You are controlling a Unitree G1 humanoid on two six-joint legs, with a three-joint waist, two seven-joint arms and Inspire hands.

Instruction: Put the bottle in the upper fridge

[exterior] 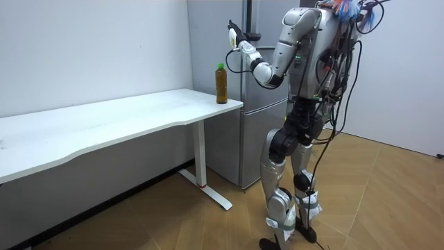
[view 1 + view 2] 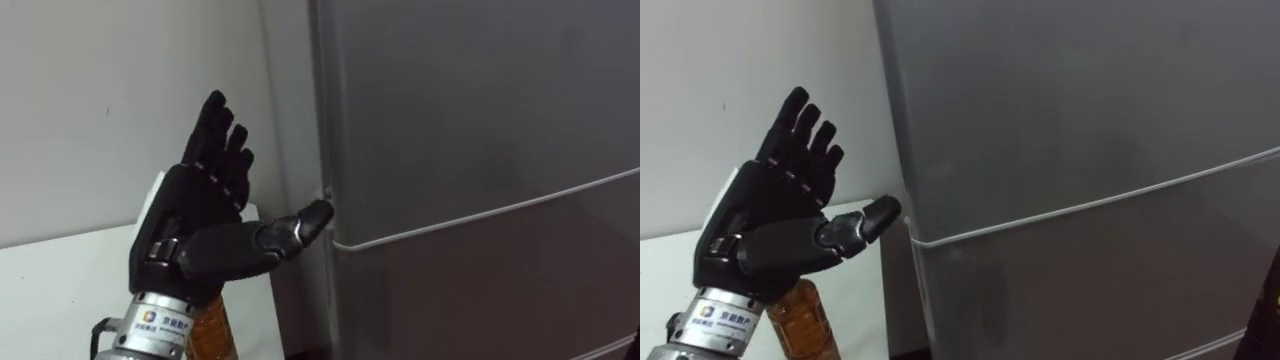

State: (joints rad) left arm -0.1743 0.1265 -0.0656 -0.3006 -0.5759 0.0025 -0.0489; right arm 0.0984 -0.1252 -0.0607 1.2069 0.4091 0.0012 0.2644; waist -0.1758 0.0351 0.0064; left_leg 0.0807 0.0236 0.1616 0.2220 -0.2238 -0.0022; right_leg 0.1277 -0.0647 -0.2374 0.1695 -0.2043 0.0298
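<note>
The left hand (image 2: 200, 215) is seen nearest, raised with the palm open. The fingers are held straight and spread upward, the thumb is stretched sideways toward the fridge (image 2: 295, 100), and nothing is held. Just below the wrist, the bottle (image 2: 212, 338) is seen standing upright on the tabletop (image 2: 60, 285), at the corner next to the fridge. In the room view it is shown apart from the hand and untouched.

Beyond it, the thumb's tip is placed at the left edge of the upper door (image 2: 480, 110), just above the seam that divides it from the lower door (image 2: 480, 300). Whether contact is made cannot be told. Both doors are shut.

The step in hand is judged to be the opening of the upper door, before the bottle is fetched. For the next move, the fingertips need to be hooked behind that door edge and the door swung outward, wide enough for a shelf to be reached. Only then can the bottle be grasped around its body and carried in. The thumb alone is unlikely to give enough purchase.
</note>
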